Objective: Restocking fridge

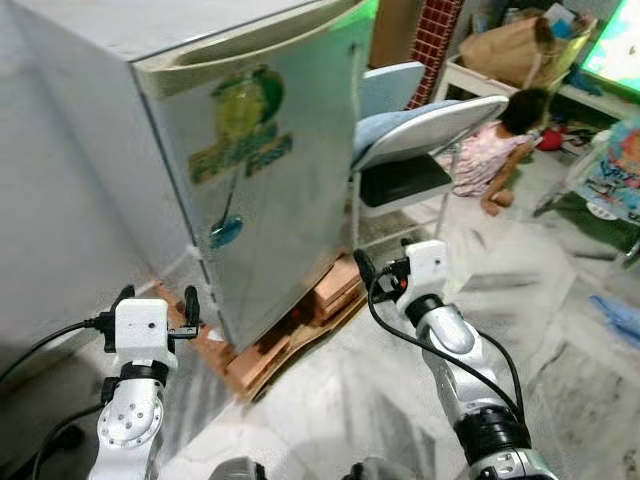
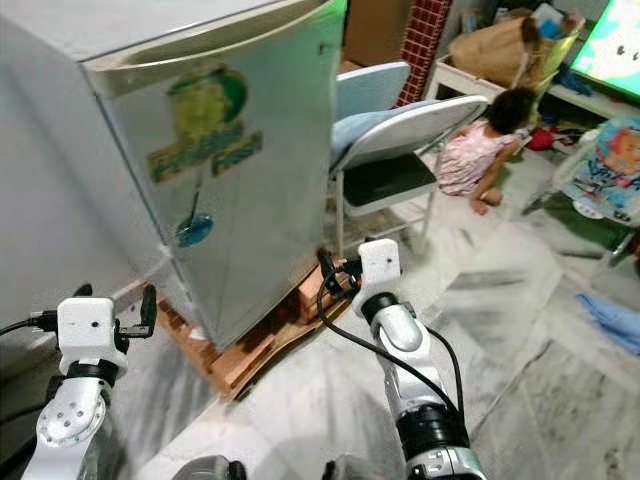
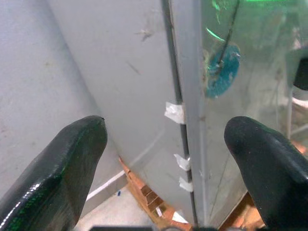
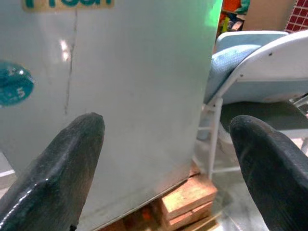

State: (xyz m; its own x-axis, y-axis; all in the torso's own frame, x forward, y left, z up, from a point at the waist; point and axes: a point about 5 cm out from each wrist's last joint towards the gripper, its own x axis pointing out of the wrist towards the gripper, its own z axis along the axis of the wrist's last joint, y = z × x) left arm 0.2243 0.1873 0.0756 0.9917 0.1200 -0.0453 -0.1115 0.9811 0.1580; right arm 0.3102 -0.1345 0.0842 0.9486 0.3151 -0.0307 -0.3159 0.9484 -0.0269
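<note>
The left gripper [image 1: 158, 305] sits at 8 o'clock with its fingers spread wide, holding nothing, near the fridge's hinge corner. The small grey fridge [image 1: 270, 190] stands at 11 o'clock, door shut, on bricks [image 1: 300, 320]. The right gripper [image 4: 168, 159] at 5 o'clock is wide open too, pointing at the door's bottom edge. A folding chair [image 1: 420, 150] stands at 1 o'clock, and a person [image 1: 500, 150] sits on the floor at 2 o'clock.

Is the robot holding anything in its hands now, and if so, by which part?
Nothing is held. The left hand and right hand are both open and empty, raised before the closed fridge.
</note>
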